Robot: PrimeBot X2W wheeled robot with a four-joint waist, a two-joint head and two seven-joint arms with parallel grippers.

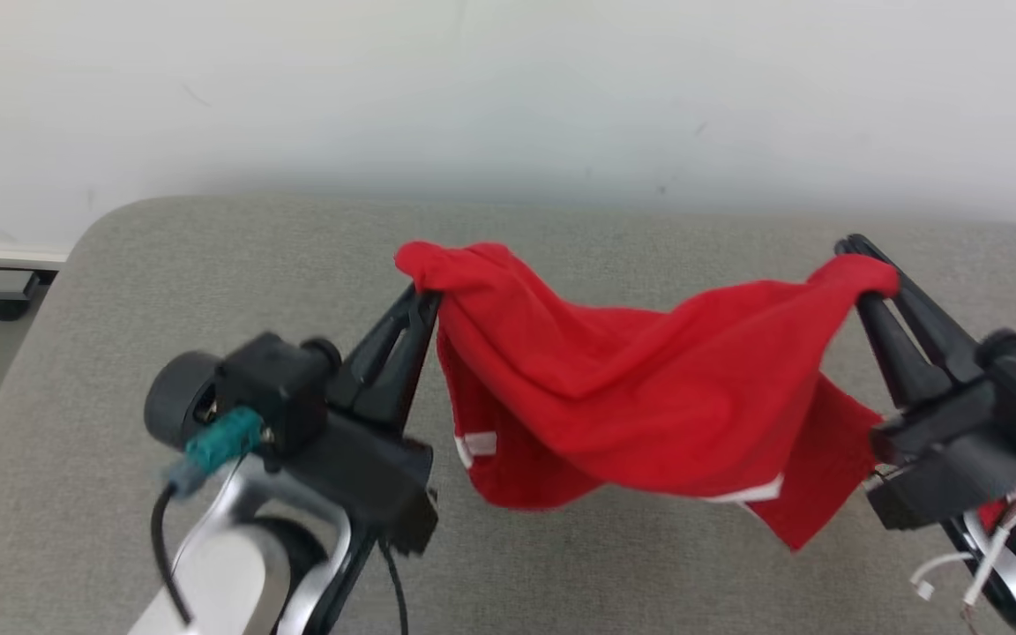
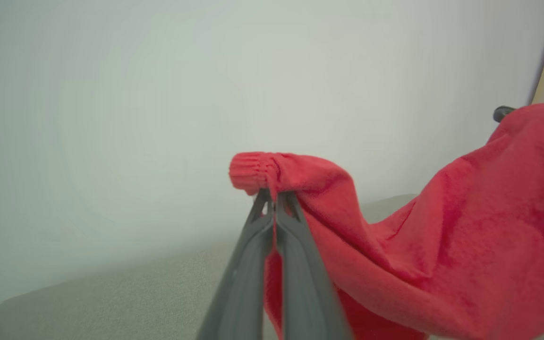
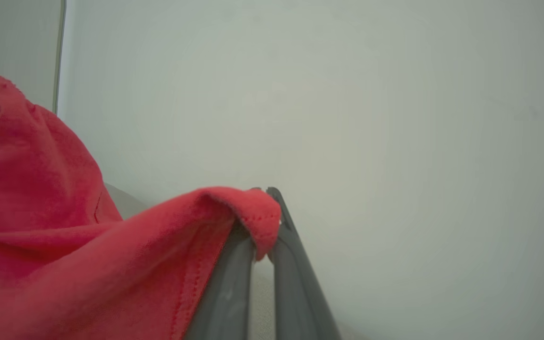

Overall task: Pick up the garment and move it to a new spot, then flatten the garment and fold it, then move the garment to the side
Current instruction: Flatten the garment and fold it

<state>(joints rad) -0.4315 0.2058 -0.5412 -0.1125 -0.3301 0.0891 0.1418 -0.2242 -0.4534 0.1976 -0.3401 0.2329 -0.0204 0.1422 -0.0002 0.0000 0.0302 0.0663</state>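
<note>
Pickup looks done: the soft red knit garment (image 1: 640, 388) hangs above the grey padded table (image 1: 208, 265), with the left fingers (image 1: 384, 353) and right fingers (image 1: 892, 344) pinched tight on opposite corners. Placing, flattening and folding are all left.

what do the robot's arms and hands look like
The left hand and right hand are black: two long tapering fingers on a blocky body. The left has a round knob, a teal plug and a black cable by a white-and-silver forearm. White wires hang by the right wrist's silver ring.
</note>
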